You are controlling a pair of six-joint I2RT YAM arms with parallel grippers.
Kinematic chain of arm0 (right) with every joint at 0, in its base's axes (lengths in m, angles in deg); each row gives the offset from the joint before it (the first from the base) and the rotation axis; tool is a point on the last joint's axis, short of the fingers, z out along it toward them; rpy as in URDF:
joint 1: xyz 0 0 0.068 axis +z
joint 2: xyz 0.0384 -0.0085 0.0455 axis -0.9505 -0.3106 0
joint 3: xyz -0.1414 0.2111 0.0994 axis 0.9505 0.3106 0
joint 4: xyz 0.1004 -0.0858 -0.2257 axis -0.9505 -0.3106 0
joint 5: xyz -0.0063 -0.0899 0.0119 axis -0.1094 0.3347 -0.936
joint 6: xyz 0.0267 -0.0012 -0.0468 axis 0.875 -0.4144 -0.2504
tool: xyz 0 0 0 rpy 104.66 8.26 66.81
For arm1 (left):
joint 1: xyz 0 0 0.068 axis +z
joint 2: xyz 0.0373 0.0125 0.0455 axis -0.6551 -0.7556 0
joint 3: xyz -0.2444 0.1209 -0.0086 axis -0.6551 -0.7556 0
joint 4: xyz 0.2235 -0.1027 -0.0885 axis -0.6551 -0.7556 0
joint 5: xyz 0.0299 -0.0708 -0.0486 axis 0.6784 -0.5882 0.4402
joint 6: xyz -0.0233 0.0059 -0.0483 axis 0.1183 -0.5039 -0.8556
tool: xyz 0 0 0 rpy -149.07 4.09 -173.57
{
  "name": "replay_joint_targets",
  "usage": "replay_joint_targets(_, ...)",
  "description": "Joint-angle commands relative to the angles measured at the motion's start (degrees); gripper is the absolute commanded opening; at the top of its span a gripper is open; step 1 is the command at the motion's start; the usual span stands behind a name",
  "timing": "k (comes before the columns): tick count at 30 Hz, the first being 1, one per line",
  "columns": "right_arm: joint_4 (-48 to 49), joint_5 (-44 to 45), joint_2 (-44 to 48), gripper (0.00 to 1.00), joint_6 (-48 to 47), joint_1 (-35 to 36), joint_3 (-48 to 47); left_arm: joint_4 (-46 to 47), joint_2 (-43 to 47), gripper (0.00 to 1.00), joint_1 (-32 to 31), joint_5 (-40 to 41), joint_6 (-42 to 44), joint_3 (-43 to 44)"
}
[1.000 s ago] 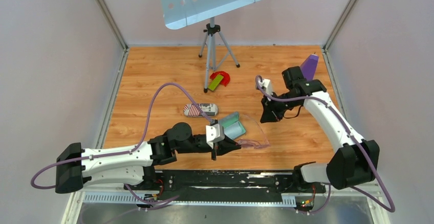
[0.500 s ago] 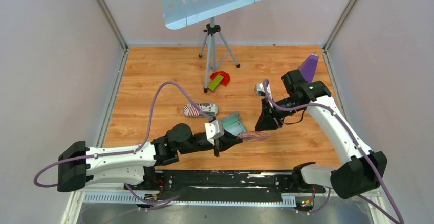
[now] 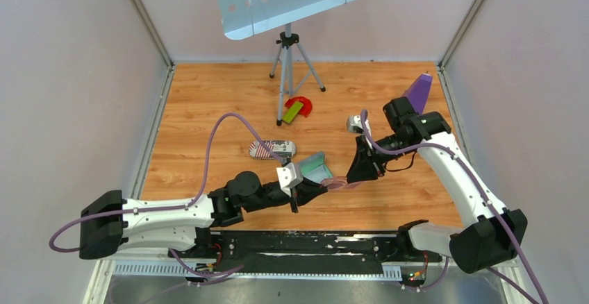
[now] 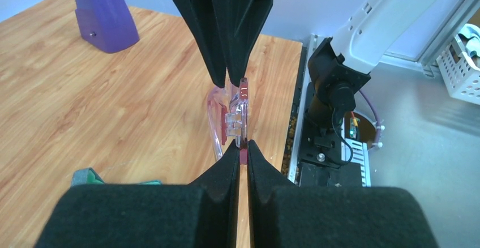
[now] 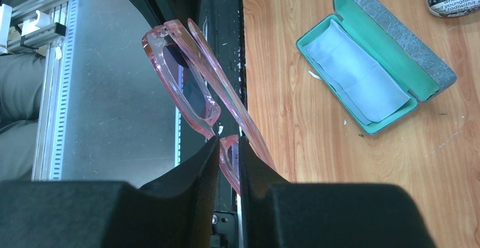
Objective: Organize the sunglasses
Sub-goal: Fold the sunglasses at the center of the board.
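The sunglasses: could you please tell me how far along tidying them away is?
Done: the case lies open, cloth inside. In hand: the sunglasses are held in the air, pinched by the left fingers, the right fingers bracketing the frame. Left: lay them in the case and close it.

Sunglasses (image 5: 187, 84): one pair, thin translucent pink frame, arms folded shut, held aloft, tilted on edge
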Motion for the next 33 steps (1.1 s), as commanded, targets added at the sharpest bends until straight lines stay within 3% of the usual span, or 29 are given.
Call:
replay_joint_targets(1, -1.3, 0.0, 1.1, 0.24, -1.3, 0.8, -1.1, 4.0, -0.2, 0.0, 0.0, 0.7, -0.5, -0.3)
replay_joint_targets(7, -4.7, 5.7, 0.8, 0.31, -3.1, 0.3, -10.8, -0.6, 0.7, 0.0, 0.0, 0.4, 2.6, 0.7)
replay_joint_targets(11, -2.7, 9.9, 6.0, 0.35, -3.6, 0.2, -12.4, 0.0, 2.5, 0.0, 0.0, 3.4, 1.7, -0.2)
replay_joint_targets(13, 5.0, 13.5, 12.5, 0.39, -0.8, 0.3, -8.4, 1.7, 3.0, 0.0, 0.0, 4.3, 0.4, -0.9)
replay_joint_targets(17, 26.5, 23.3, 29.5, 0.65, 2.1, 1.3, 7.8, 3.7, 2.9, 0.0, 0.0, 6.2, -0.3, -0.6)
replay_joint_targets(19, 33.7, 26.7, 34.9, 0.71, 2.0, 2.0, 13.9, 4.3, 2.8, 0.0, -0.1, 7.4, -0.2, -0.1)
replay_joint_targets(23, 36.0, 28.9, 35.6, 0.76, 2.1, 4.5, 16.0, 3.8, 2.6, 0.0, 0.0, 11.4, -0.5, 1.3)
replay_joint_targets(26, 36.0, 32.6, 34.3, 0.86, 0.8, 7.5, 15.8, 4.8, 2.7, 0.0, 0.0, 15.5, -1.8, 1.6)
replay_joint_targets(28, 36.1, 35.2, 33.8, 0.99, -1.0, 10.3, 16.5, 6.3, 2.6, 0.0, 0.0, 17.3, -3.2, 1.4)
replay_joint_targets(33, 39.8, 41.7, 33.4, 0.99, -3.9, 17.4, 19.1, 9.4, 1.7, 0.0, 0.0, 18.8, -5.3, 1.6)
